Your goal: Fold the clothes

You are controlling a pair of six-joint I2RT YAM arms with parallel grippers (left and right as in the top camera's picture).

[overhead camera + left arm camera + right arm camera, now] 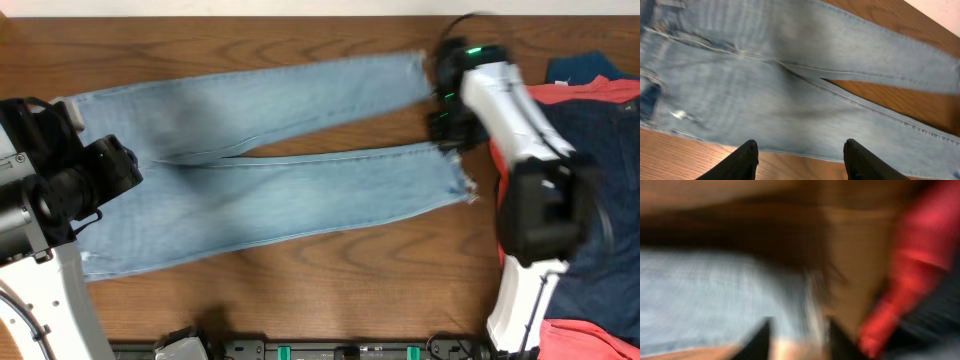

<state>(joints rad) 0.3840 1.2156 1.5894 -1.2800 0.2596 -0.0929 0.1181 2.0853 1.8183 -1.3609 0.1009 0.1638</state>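
Jeans (280,190) lie flat, left gripper (802,150) released above; right gripper (797,330), grip too blurred to tell, may miss the hem (455,180)

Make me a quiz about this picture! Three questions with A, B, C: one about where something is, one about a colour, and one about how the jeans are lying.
1. Where does the pile of other clothes lie in the overhead view?
A) at the right edge
B) in the middle
C) at the left edge

2. What colour are the jeans?
A) black
B) light blue
C) green

3. How do the jeans lie?
A) rolled up
B) folded in half
C) spread flat, legs apart

Answers:
1 A: the coral-red garment and the navy garment lie at the right edge, past the leg ends.
2 B: the denim is pale blue all over.
3 C: both legs lie full length on the table, with wood showing between them.
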